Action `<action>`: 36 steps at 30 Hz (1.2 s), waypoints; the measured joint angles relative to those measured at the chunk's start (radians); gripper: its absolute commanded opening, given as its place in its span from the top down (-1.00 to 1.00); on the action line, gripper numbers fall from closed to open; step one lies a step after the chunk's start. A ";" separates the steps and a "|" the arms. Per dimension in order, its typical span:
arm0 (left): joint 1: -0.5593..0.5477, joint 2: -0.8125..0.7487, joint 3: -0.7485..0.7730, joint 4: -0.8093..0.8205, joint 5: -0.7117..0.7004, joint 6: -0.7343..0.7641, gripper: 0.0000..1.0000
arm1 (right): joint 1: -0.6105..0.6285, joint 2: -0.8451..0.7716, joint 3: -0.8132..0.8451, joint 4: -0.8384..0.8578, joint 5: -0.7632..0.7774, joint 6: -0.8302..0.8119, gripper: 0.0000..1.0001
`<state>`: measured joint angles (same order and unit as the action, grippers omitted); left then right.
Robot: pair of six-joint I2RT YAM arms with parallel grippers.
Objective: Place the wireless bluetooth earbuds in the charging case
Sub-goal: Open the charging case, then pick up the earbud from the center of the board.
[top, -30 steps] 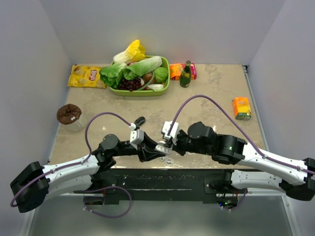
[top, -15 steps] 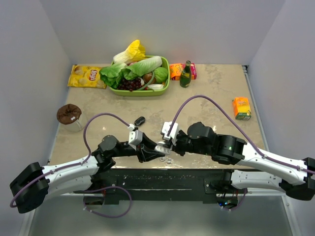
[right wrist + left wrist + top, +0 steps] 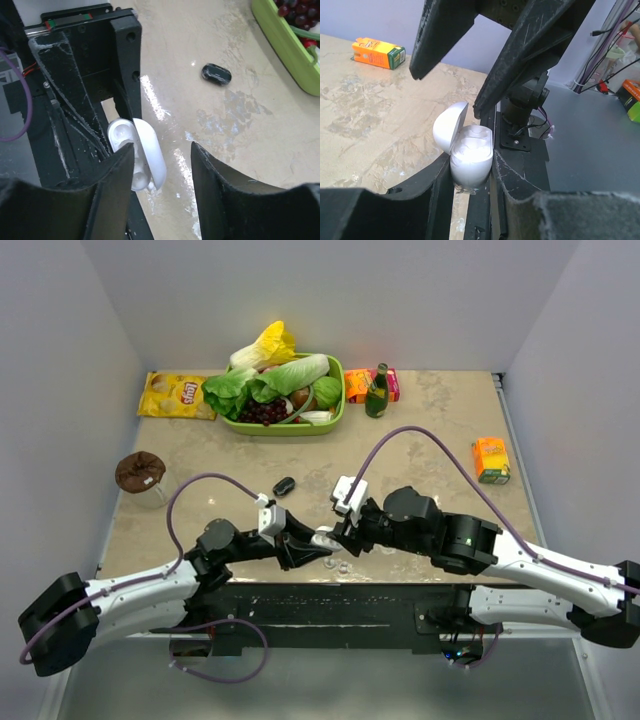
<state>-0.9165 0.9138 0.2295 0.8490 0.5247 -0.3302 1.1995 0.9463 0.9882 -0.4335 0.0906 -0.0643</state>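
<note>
Here the left pincer (image 3: 471, 172) clamps the open white charging case (image 3: 470, 150) at the worktop's (image 3: 440, 410) near edge; the right pincer (image 3: 162, 155) gapes empty close by. Whitish earbuds (image 3: 343, 565) lie beside: probably light, slick; pinch across the body.

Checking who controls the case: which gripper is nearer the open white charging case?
Left. The left gripper has the white charging case clamped between its fingers, lid open. The right gripper hovers right beside it, fingers spread, not gripping it.
</note>
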 measured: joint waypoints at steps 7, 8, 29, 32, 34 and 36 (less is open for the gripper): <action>0.000 -0.069 -0.055 0.017 -0.060 -0.001 1.00 | 0.000 -0.118 -0.033 0.069 0.184 0.071 -0.53; 0.000 -0.099 -0.072 0.018 -0.080 -0.001 1.00 | -0.002 -0.159 -0.050 0.086 0.225 0.092 -0.52; 0.000 -0.385 -0.177 0.058 -0.287 -0.047 1.00 | -0.031 0.109 -0.422 0.251 0.222 0.499 0.47; 0.000 -0.385 -0.177 0.066 -0.287 -0.053 1.00 | -0.031 0.145 -0.452 0.285 0.189 0.516 0.43; 0.000 -0.387 -0.177 0.066 -0.286 -0.053 1.00 | -0.031 0.161 -0.463 0.303 0.172 0.526 0.42; 0.000 -0.394 -0.177 0.062 -0.286 -0.053 1.00 | -0.031 0.167 -0.480 0.332 0.148 0.537 0.41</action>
<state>-0.9165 0.5198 0.0521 0.9112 0.2382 -0.3836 1.1687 1.1133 0.5079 -0.1020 0.2390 0.4732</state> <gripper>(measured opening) 0.338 0.288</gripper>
